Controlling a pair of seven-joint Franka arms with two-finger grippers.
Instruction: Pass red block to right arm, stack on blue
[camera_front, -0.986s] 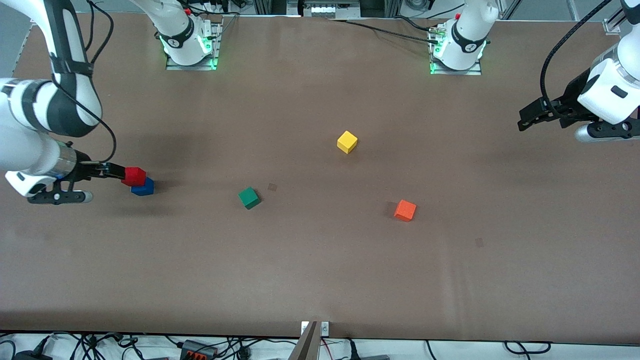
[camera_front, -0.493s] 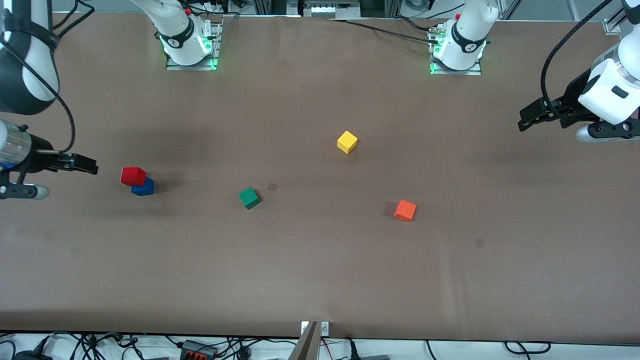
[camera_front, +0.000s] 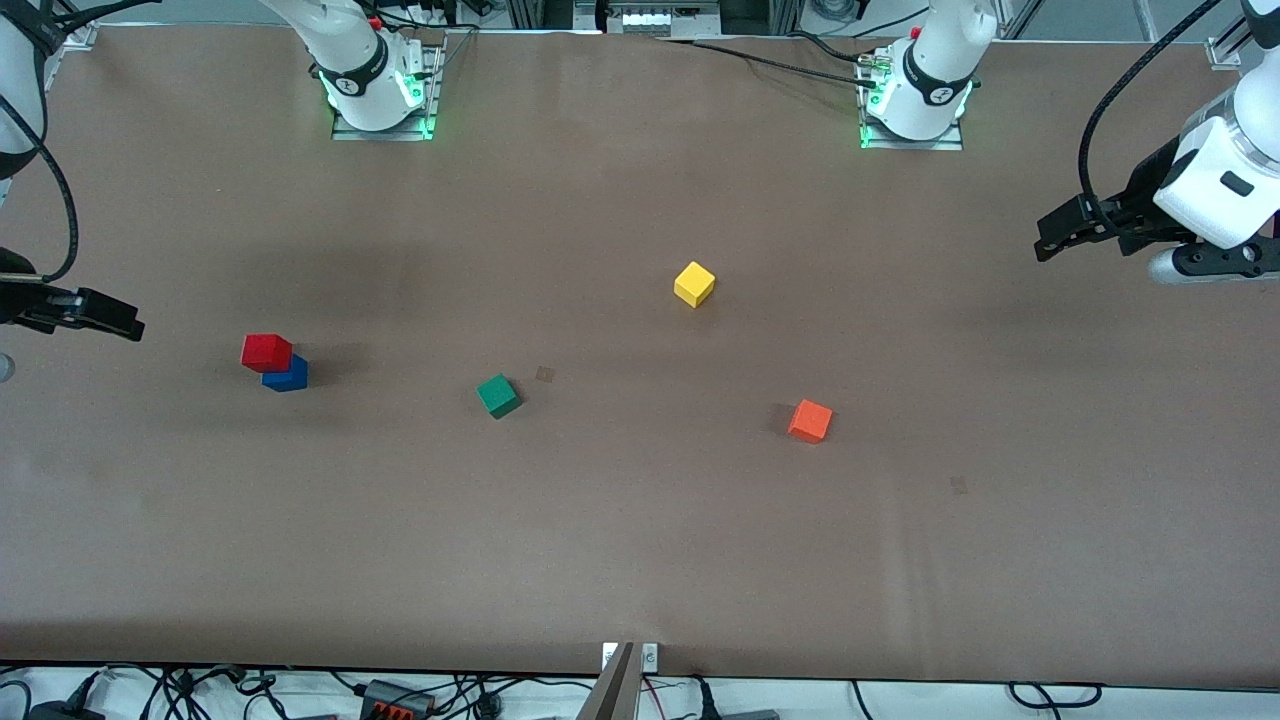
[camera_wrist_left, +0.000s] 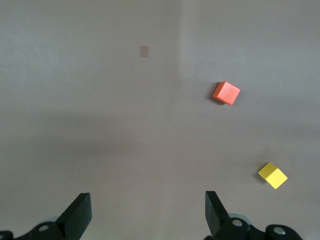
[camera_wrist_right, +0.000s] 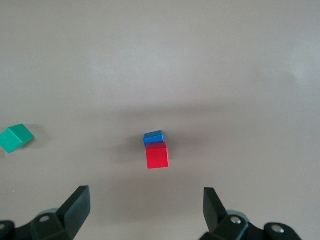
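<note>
Small bright red cube (camera_front: 266, 351) sits on top of the small dark blue cube (camera_front: 288, 375), toward the right arm's end of the brown worktop (camera_front: 640, 540). Red cube is offset, overhanging the blue one, faces clean. Cube count: five in total, one red, one blue, one green cube (camera_front: 498, 395), one yellow cube (camera_front: 694, 284), one orange cube (camera_front: 810, 421); last three lie single, well apart. Right gripper (camera_wrist_right: 145, 210) hangs over the worktop's edge clear of the stack, fingers (camera_wrist_right: 75, 205) released, grasping nothing. Left gripper (camera_wrist_left: 147, 215) waits over the worktop's other end, fingers (camera_wrist_left: 77, 212) spread, empty.
</note>
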